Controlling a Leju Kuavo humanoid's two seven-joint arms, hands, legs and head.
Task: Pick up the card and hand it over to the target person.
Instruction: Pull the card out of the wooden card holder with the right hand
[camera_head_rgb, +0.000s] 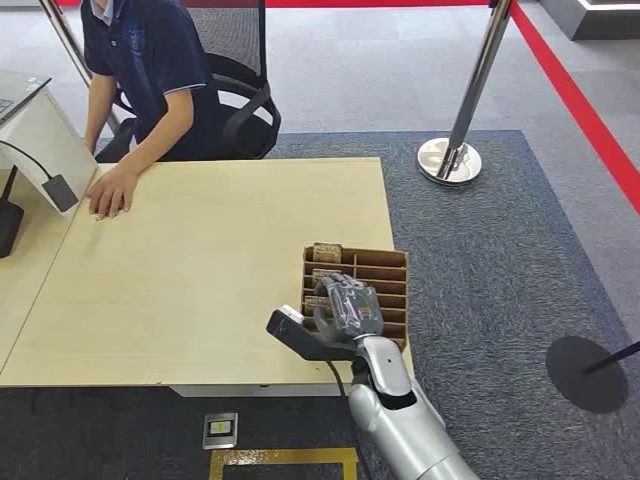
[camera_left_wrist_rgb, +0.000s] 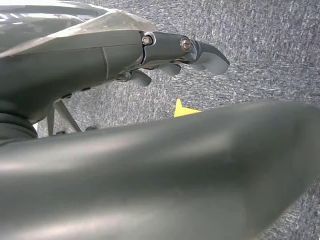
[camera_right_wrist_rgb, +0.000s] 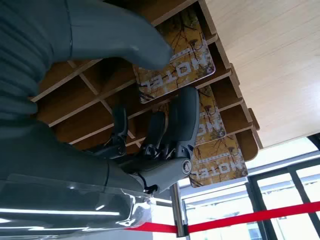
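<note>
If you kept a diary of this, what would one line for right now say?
phase: reaching for card | right hand: fingers on hotel card in wooden rack, not lifted | left hand: hanging | person: seated at table

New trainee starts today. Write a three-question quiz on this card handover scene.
1. True or false: the right hand is over the slotted wooden rack.
2. What word is printed on the card by the thumb?
3. Where does the person's hand rest? A) on the table B) on the rack C) on the stanchion base

Key: 1 true; 2 HOTEL; 3 A.
</note>
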